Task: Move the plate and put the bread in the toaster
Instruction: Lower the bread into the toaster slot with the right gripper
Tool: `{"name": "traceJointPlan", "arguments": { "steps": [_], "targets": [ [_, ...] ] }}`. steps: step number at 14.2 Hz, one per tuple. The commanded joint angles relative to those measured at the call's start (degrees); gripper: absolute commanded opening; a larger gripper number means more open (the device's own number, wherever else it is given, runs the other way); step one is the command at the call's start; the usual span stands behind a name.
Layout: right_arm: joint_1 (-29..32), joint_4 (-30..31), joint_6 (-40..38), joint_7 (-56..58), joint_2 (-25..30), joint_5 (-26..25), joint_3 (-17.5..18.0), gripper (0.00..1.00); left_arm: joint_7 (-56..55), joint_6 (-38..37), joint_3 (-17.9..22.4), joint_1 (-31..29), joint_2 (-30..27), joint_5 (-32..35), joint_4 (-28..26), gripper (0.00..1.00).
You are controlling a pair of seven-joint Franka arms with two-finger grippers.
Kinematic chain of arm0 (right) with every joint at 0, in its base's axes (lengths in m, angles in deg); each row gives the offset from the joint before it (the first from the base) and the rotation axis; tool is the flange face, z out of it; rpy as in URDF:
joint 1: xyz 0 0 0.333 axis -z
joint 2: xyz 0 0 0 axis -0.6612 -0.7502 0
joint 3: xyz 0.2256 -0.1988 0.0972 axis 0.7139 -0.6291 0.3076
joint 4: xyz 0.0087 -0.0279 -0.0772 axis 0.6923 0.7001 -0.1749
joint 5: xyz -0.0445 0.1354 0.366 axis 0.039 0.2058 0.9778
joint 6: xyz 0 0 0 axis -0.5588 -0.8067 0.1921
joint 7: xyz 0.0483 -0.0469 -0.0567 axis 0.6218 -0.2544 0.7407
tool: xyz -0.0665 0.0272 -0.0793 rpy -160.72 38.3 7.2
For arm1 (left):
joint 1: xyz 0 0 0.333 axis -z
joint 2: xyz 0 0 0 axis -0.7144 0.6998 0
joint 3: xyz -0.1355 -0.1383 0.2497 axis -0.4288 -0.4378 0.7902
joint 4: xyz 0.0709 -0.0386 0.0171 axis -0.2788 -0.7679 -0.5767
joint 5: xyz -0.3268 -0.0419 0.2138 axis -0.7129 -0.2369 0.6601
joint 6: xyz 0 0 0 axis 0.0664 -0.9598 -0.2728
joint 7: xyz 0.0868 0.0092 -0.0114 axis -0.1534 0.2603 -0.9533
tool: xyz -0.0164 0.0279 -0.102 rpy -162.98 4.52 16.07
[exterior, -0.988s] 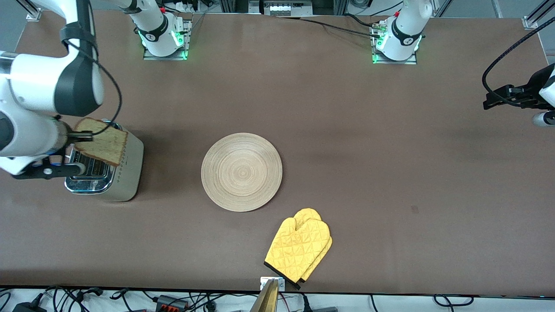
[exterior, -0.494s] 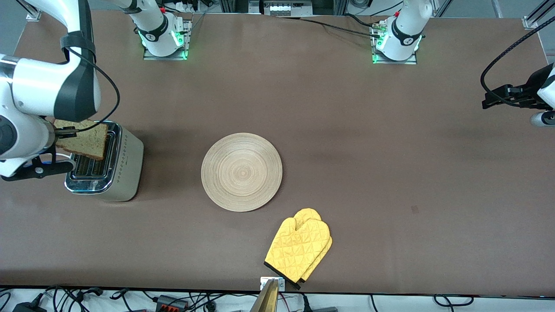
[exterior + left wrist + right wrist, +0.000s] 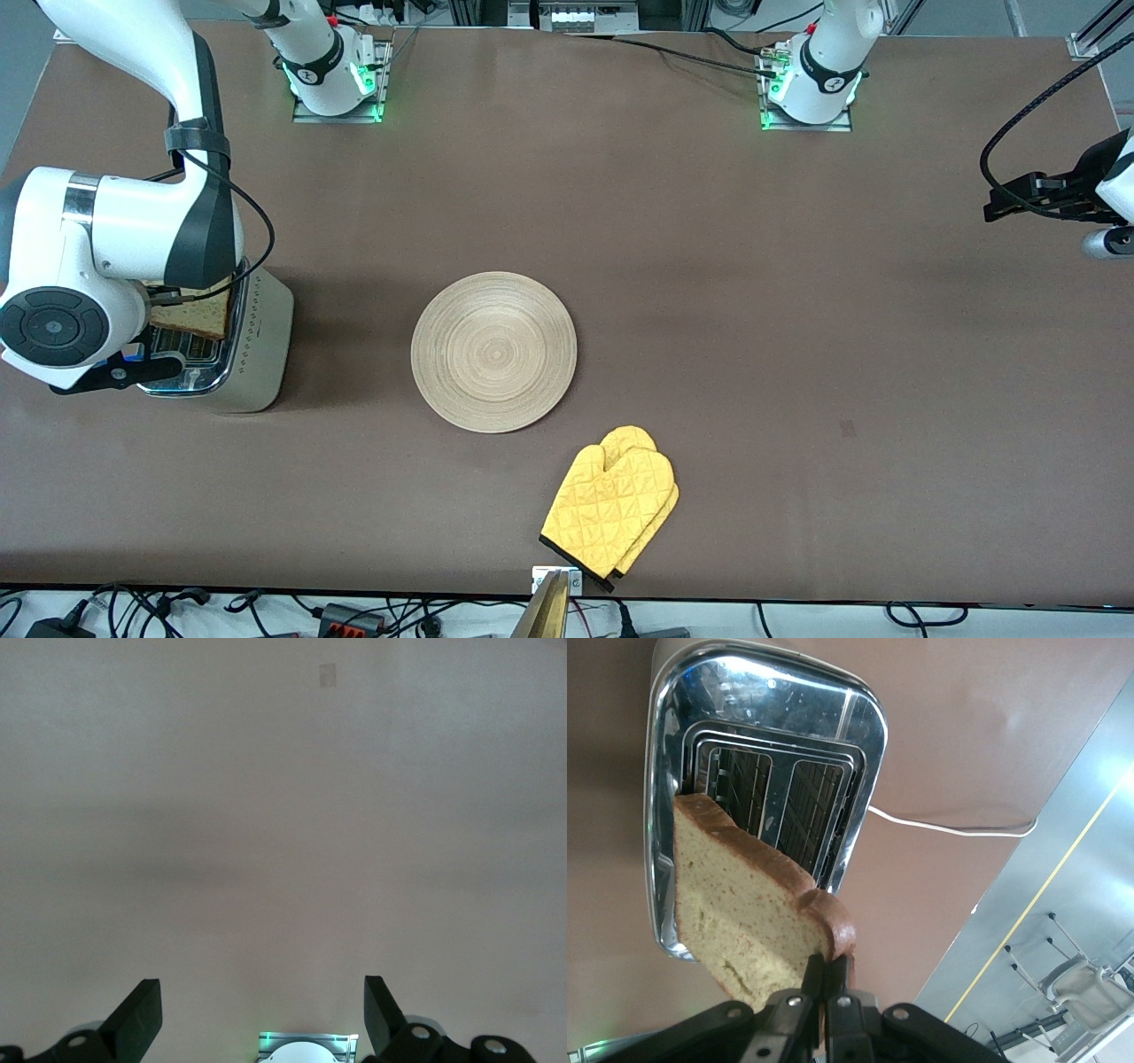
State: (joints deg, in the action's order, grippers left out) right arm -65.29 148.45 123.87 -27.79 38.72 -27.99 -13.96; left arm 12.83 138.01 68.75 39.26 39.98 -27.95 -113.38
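The toaster [image 3: 252,354] stands at the right arm's end of the table, its chrome top and two dark slots clear in the right wrist view [image 3: 780,753]. My right gripper [image 3: 827,974] is shut on the crust edge of the bread [image 3: 744,921]. It holds the slice tilted over the slots; the front view shows the bread [image 3: 199,312] partly under the arm. The wooden plate [image 3: 493,352] lies bare at the table's middle. My left gripper [image 3: 261,1014] is open and empty, waiting over bare table at the left arm's end [image 3: 1005,206].
A yellow oven mitt [image 3: 611,509] lies nearer to the front camera than the plate, close to the table's front edge. The toaster's white cord [image 3: 948,828] trails off over the table.
My right arm has only shifted and turned a little with the bread, staying over the toaster's slots. The left arm, plate and mitt have not moved.
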Motion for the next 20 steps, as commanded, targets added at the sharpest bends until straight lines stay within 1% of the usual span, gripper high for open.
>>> {"name": "traceJointPlan", "arguments": {
  "steps": [1, 3, 5, 12, 14, 20],
  "targets": [
    [-0.35, -1.56, -0.82, -0.44, -0.65, -1.89, -0.23, 0.00, 0.86, -0.95, 0.87, 0.79, 0.36, -0.29, 1.00, 1.00],
    [-0.62, -1.56, -1.25, 0.09, -0.39, -5.57, -0.14, 0.00, 0.86, -0.95, 0.96, 0.79, 0.36, -0.29, 0.92, 1.00],
    [-0.79, -1.56, -1.34, -0.35, -0.21, -6.73, -0.06, 0.00, 0.86, -0.95, 0.96, 0.70, 0.36, -0.29, 1.00, 1.00],
    [-1.85, -1.03, -0.91, -1.84, -1.09, -5.94, 0.38, 0.00, 0.95, -0.95, 0.96, 0.61, 0.36, -0.29, 1.00, 1.00],
    [-1.85, -1.03, -0.90, -1.84, -1.35, -4.55, 0.38, 0.00, 0.95, -0.95, 0.96, 0.53, 0.36, -0.29, 1.00, 1.00],
    [-1.85, 1.25, -0.82, -1.93, -1.53, -4.18, 0.30, 0.00, 0.95, -0.95, 0.96, 0.53, 0.36, -0.29, 1.00, 1.00]
  ]
}}
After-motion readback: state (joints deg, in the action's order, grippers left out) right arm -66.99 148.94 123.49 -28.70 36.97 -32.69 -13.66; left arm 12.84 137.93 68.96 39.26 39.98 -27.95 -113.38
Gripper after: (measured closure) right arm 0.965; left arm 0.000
